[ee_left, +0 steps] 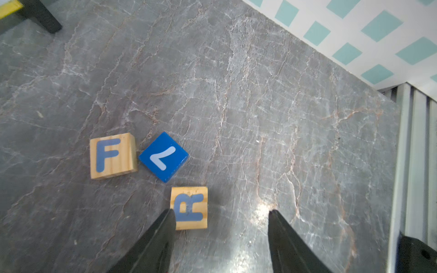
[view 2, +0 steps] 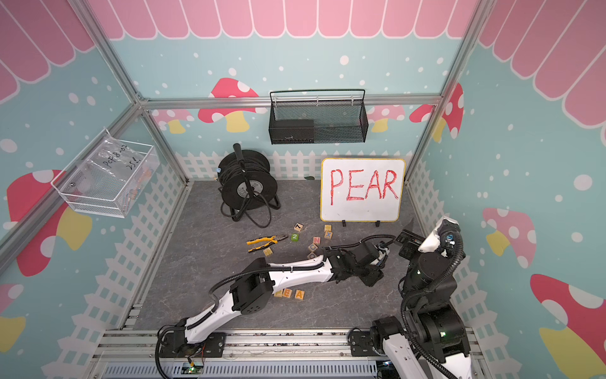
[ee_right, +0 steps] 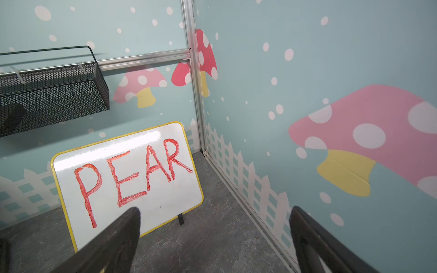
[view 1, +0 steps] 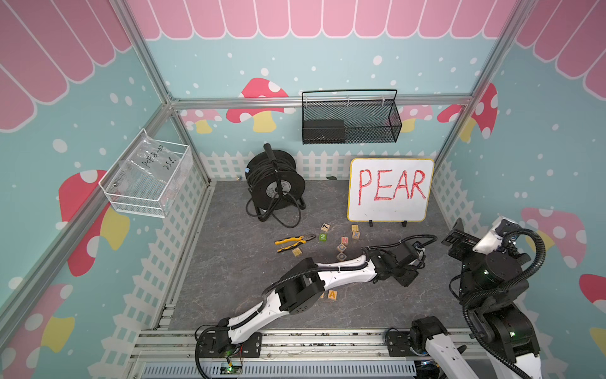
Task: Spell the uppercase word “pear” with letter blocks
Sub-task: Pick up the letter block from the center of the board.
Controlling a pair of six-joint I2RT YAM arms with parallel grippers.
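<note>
The R block (ee_left: pixel 189 208) is framed between the left gripper's (ee_left: pixel 221 211) partly open jaws, against one finger; the right gripper (ee_right: pixel 214 209) is likewise held parted.

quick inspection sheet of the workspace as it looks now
surface: grey marbled tabletop, no spills seen
job's things: orange-lettered wooden A block beside wooden E block near front; blue-lettered wooden R block apart; P not identifiable
clutter: yellow-handled pliers, green number cube, spare wooden letter blocks
grippers: left gripper open over R block, not gripping; right gripper open, empty
cables: black cable reel, loose loops on tabletop
surroundings: white whiteboard reading PEAR, black mesh basket on back wall
</note>
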